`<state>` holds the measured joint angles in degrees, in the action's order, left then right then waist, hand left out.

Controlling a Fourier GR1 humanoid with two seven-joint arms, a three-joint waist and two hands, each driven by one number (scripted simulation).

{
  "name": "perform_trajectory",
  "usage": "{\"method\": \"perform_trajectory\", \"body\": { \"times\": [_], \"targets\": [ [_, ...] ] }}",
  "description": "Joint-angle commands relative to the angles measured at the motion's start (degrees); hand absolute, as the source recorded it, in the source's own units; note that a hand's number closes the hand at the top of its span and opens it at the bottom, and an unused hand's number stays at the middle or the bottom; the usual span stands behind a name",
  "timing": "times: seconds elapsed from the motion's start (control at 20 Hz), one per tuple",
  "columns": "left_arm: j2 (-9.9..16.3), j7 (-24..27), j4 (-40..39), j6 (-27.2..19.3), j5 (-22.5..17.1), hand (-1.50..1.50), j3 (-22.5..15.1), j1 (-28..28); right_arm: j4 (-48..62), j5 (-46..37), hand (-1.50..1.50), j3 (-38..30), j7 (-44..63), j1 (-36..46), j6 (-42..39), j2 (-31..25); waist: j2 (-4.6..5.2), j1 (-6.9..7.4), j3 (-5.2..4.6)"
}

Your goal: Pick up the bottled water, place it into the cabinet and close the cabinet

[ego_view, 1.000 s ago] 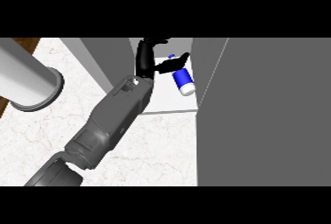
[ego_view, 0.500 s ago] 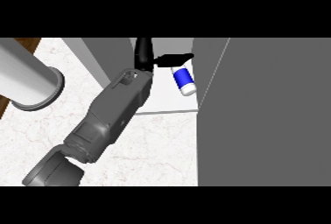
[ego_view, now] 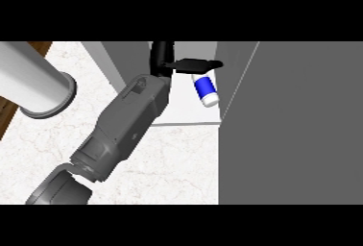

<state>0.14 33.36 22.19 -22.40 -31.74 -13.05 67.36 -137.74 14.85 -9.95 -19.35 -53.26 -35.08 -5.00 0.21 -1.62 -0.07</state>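
The bottled water (ego_view: 205, 90), with a blue label and a white base, lies on its side on the cabinet's white shelf (ego_view: 186, 114), base toward me. My left hand (ego_view: 162, 56) is just left of it inside the cabinet, open. Its fingers point straight away from me and its thumb (ego_view: 196, 64) sticks out to the right over the bottle's far end. Nothing is held in the hand. The grey forearm (ego_view: 127, 120) runs diagonally from the lower left. My right hand does not show.
The grey cabinet door (ego_view: 297, 125) stands open and fills the right side. The cabinet's grey left wall (ego_view: 126, 61) is beside the forearm. A pale cylinder with a flared end (ego_view: 39, 84) lies at the left. White marble counter (ego_view: 177, 163) lies below the shelf.
The left hand's fingers, curled a second ago, have straightened. The bottle still rests on the shelf.
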Motion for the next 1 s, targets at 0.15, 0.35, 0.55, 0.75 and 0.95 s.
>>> {"method": "perform_trajectory", "body": {
  "times": [0.15, 0.35, 0.55, 0.75, 0.95],
  "targets": [
    [-0.13, -1.8, 11.33, 0.82, -2.38, -1.5, -5.44, -8.3, -7.01, 6.19, -1.5, -1.37, 5.05, -0.59, 0.79, -1.01, -0.39, 0.96, 0.03],
    [-0.13, -5.94, 21.44, -0.11, -4.3, -1.5, -10.18, -13.9, -8.14, 4.59, -1.5, 1.23, 8.62, 1.72, 3.6, -0.68, -0.59, 2.21, 0.0],
    [-0.13, -7.3, 33.14, -3.74, -1.96, -1.5, -13.72, -22.08, -7.34, 3.11, -1.5, 2.05, 6.4, -0.13, 2.27, 0.25, -0.94, 2.61, 0.03],
    [1.84, -8.95, 42.02, -3.9, -1.06, -1.5, -16.17, -29.84, -8.21, 2.78, -1.5, 2.52, 5.2, -2.46, 1.55, 1.02, -0.83, 1.87, 0.04],
    [4.85, -10.64, 53.31, -4.56, 0.35, -1.5, -20.46, -39.16, -6.74, 0.98, -1.5, 1.5, 5.54, 1.09, 2.93, -0.04, -0.73, 2.5, 0.04]
  ]
}}
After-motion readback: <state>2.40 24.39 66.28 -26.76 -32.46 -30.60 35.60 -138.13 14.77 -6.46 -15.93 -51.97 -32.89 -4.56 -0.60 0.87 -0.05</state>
